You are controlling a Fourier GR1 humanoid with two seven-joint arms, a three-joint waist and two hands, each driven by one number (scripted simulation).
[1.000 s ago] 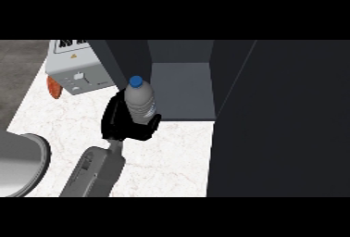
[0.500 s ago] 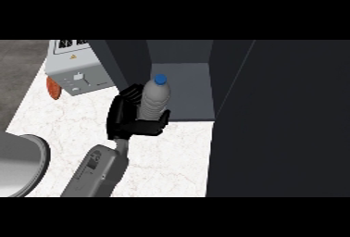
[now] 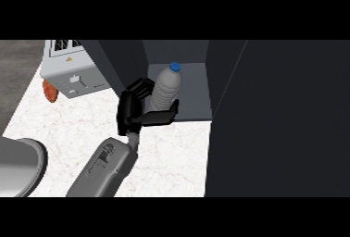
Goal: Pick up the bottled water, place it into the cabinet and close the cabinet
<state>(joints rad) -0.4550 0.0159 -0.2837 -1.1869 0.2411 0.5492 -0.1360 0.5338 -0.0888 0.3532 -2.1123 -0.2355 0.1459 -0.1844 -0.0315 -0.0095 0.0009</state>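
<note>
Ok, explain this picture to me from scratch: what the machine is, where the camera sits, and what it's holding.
This is a humanoid robot at a kitchen counter, seen from a camera in its head looking steeply down, so only one grey forearm shows, coming up from the lower edge. Its black hand has its fingers and thumb curled round a bottled water with a blue cap, held upright at the opening of a dark cabinet, whose door fills the right side. The white marble counter also carries a grey appliance at the back left, and part of a grey round object shows at the lower left. The other hand is out of view.
</note>
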